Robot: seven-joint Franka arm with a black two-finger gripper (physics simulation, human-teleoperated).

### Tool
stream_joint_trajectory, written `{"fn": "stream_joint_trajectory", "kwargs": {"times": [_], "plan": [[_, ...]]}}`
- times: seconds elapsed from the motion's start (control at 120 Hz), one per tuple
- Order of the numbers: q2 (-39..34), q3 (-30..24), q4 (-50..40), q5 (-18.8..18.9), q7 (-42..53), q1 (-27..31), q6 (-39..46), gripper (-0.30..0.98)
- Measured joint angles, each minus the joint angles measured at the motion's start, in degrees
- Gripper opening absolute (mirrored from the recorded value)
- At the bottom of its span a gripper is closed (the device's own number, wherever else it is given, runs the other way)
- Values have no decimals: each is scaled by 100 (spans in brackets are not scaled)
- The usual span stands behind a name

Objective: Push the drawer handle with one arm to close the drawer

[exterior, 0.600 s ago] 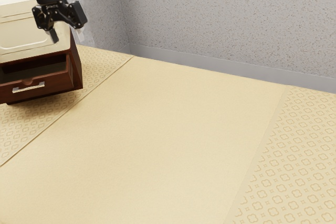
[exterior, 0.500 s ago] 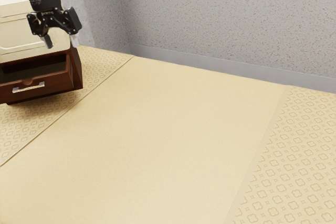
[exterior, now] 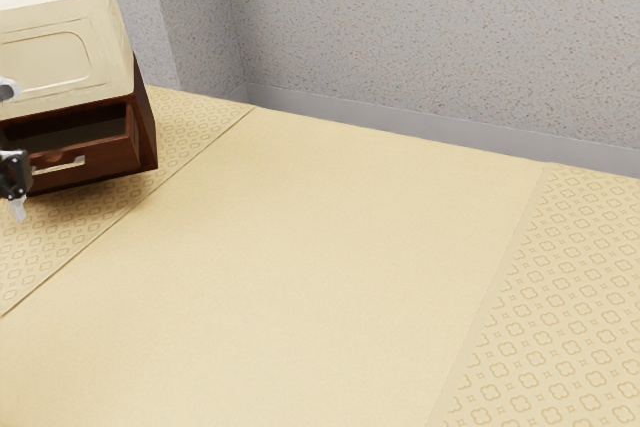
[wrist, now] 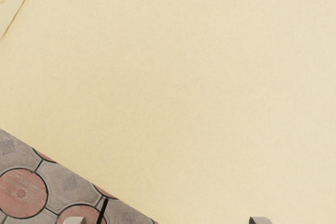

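Observation:
Cut off by the exterior view's left edge, my gripper (exterior: 14, 177) appears in front of the left part of the drawer, one fingertip pointing down. In the wrist view, the gripper (wrist: 168, 220) has its two tips far apart at the lower edge, open with nothing between them. The dark red-brown drawer (exterior: 110, 159) stands pulled out of its cabinet (exterior: 147, 127), its inside visible. Its silver bar handle (exterior: 62, 166) is beside the gripper, the left end hidden; whether they touch I cannot tell.
A cream box-like upper part (exterior: 60, 57) sits over the drawer. Behind is a speckled wall (exterior: 430, 37). The pale yellow tabletop (exterior: 300, 247) spreads to the exterior view's right. Beyond its edge, the wrist view has patterned floor tiles (wrist: 63, 182).
From above the cabinet's front, my gripper has moved down and toward the exterior view's left, beside the handle. The drawer has not visibly moved.

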Motion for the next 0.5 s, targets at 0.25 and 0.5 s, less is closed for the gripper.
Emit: {"fn": "stream_joint_trajectory", "kwargs": {"times": [0.25,0.5], "plan": [[1412,65,341,33,-194,43,1210,13],[3110,380,1756,304,-438,173,1938,5]]}}
